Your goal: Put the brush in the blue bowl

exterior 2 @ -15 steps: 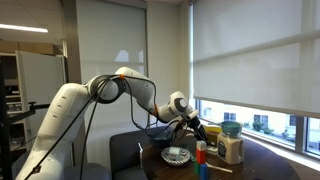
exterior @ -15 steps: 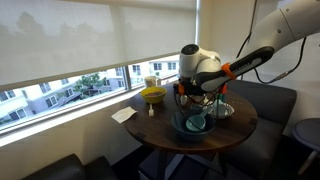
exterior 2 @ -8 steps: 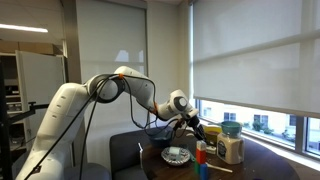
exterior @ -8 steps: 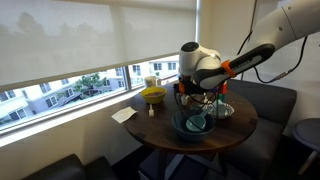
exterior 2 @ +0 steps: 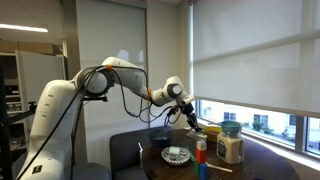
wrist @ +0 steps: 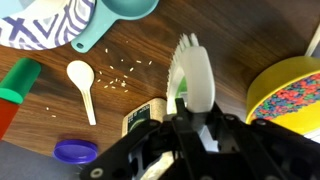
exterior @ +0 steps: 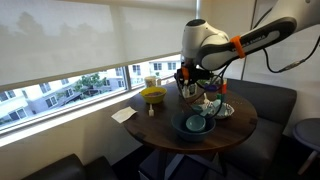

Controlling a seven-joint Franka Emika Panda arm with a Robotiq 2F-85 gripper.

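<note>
Roller blinds cover most of the window behind the round dark counter (exterior: 238, 128), and that counter is crowded, which is why I hold the brush high above it. My gripper (wrist: 190, 122) is clamped on the handle of the brush (wrist: 190, 72), with the white bristles pointing away from my wrist, so the bristle end should enter the bowl first. In an exterior view the gripper (exterior: 190, 80) hangs well above the counter, to the right of the yellow bowl (exterior: 153, 95). The blue bowl (exterior: 193, 124) sits lower and nearer, toward the near edge and well apart from the brush. The height makes sense: beneath me the wrist view shows a jar (wrist: 145, 115), a white spoon (wrist: 82, 85), a purple lid (wrist: 75, 152) and scattered grains, all easy to knock. I judge the grasp done and the carry left: come nearer until I am over the blue bowl, lower, then part the fingers. Released too high or off-centre, the long brush could tip over the rim.
</note>
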